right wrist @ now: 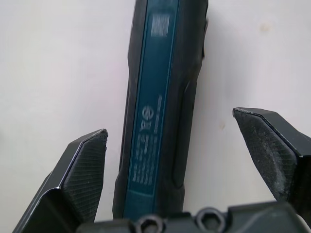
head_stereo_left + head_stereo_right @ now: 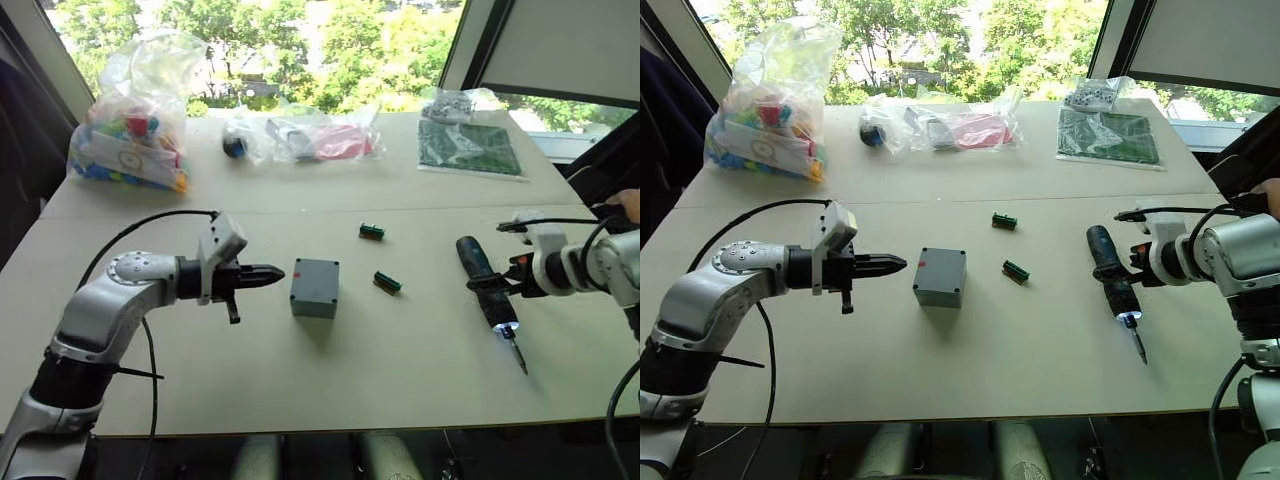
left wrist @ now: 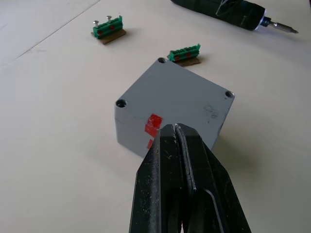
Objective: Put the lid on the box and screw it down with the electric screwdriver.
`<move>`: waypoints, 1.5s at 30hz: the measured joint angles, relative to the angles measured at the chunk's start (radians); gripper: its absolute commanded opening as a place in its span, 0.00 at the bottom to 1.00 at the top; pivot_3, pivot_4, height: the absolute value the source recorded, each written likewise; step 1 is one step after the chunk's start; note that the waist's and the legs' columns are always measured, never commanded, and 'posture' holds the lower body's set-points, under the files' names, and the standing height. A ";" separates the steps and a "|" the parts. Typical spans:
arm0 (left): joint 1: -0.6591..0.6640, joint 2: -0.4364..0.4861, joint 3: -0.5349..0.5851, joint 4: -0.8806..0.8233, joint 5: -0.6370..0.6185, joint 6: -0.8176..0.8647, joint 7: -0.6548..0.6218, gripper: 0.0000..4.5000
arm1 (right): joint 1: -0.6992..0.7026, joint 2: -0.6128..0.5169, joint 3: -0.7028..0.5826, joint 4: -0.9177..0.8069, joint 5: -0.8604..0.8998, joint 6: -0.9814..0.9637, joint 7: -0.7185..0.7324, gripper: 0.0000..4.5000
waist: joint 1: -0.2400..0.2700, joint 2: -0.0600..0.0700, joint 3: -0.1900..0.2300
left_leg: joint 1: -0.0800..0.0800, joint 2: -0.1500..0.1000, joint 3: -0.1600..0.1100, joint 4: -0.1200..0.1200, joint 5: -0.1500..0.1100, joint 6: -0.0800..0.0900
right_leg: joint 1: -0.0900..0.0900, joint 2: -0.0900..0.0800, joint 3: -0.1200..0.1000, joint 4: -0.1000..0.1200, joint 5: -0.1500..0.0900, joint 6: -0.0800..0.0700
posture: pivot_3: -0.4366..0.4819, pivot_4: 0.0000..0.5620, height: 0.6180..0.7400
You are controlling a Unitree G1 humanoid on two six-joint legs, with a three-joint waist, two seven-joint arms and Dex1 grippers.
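Right gripper [image 1: 177, 145] sits wide open astride the electric screwdriver [image 2: 486, 281], one finger on each side of the barrel and nothing clamped yet; the tool lies flat at centre right of the head view, long axis running toward the near edge of the tabletop [image 2: 400, 370], bit nearest us. Left gripper [image 2: 268, 274], pinched shut and empty, points at the closed box [image 2: 314, 287] mid-frame, just beside its red-marked side.
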 measured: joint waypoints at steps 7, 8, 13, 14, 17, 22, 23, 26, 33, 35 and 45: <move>-0.011 0.028 0.020 0.100 0.028 -0.032 -0.005 0.00 | -0.097 0.127 -0.234 -0.065 0.132 -0.084 0.102 0.99 | 0.007 0.000 0.000 | -0.001 0.000 -0.003 -0.002 0.000 0.000 | 0.000 0.000 -0.002 0.000 0.001 0.001 | 0.48 0.27 1.00; -0.007 0.028 0.021 0.108 0.035 -0.038 -0.004 0.00 | -0.067 0.129 -0.248 -0.117 0.158 -0.092 0.129 0.99 | 0.012 0.000 0.000 | -0.002 0.000 -0.004 -0.002 0.000 0.000 | 0.000 0.000 -0.004 0.000 0.001 0.001 | 0.48 0.27 1.00; -0.007 -0.051 -0.043 0.119 0.107 -0.068 0.052 0.00 | 0.223 0.167 -0.095 -0.513 0.214 -0.173 0.225 0.99 | 0.033 -0.001 -0.001 | -0.004 0.001 -0.005 -0.001 0.000 0.000 | -0.001 -0.003 -0.005 -0.001 0.001 0.001 | 0.48 0.27 1.00; -0.005 -0.076 -0.067 0.119 0.125 -0.073 0.070 0.00 | 0.265 0.168 -0.022 -0.560 0.181 -0.207 0.224 0.99 | 0.033 -0.001 -0.001 | -0.005 0.000 -0.005 0.000 0.000 0.000 | -0.001 -0.004 -0.005 -0.001 0.001 0.002 | 0.48 0.27 1.00; 0.003 -0.107 -0.138 0.118 0.181 -0.095 0.097 0.00 | 0.320 0.225 0.062 -0.598 0.125 -0.267 0.189 0.99 | 0.026 -0.002 0.000 | -0.005 -0.001 -0.002 0.003 0.004 -0.006 | -0.001 -0.004 -0.002 -0.002 0.004 0.004 | 0.48 0.27 1.00; -0.005 -0.132 -0.157 0.099 0.193 -0.104 0.085 0.00 | 0.318 0.271 0.094 -0.598 0.080 -0.298 0.159 0.99 | 0.025 -0.002 -0.001 | -0.001 0.000 -0.002 0.002 0.006 -0.010 | 0.002 -0.001 -0.002 -0.001 0.005 -0.001 | 0.48 0.27 1.00; -0.012 -0.139 -0.163 0.101 0.194 -0.109 0.082 0.00 | 0.313 0.289 0.102 -0.598 0.078 -0.298 0.156 0.99 | 0.025 -0.002 -0.001 | -0.001 0.000 -0.002 0.002 0.006 -0.010 | 0.001 0.000 -0.002 -0.001 0.006 0.002 | 0.48 0.27 1.00; -0.058 -0.154 -0.187 0.143 0.218 -0.141 0.062 0.00 | 0.298 0.324 0.125 -0.595 0.075 -0.297 0.152 0.99 | 0.027 -0.002 -0.001 | -0.001 0.000 -0.003 0.000 0.006 -0.010 | 0.001 0.000 -0.003 -0.001 0.007 0.002 | 0.48 0.27 1.00; -0.195 -0.220 -0.249 0.357 0.305 -0.280 -0.018 0.00 | 0.271 0.378 0.163 -0.597 0.095 -0.258 0.164 0.99 | 0.030 -0.003 -0.001 | -0.002 0.000 -0.003 0.001 0.006 -0.010 | 0.001 0.000 -0.003 -0.001 0.007 0.002 | 0.48 0.27 1.00; -0.241 -0.259 -0.261 0.423 0.317 -0.325 -0.042 0.00 | 0.267 0.401 0.163 -0.613 0.117 -0.231 0.165 0.99 | 0.031 -0.003 -0.001 | -0.003 0.000 -0.003 0.001 0.006 -0.010 | 0.001 -0.001 -0.003 -0.001 0.007 0.002 | 0.48 0.27 1.00; -0.260 -0.229 -0.233 0.533 0.372 -0.417 -0.042 0.00 | 0.261 0.294 0.075 -0.648 0.127 -0.216 0.170 0.99 | 0.023 -0.003 -0.001 | -0.002 0.000 -0.003 0.001 0.006 -0.010 | 0.000 0.000 -0.003 0.000 0.007 0.003 | 0.48 0.27 1.00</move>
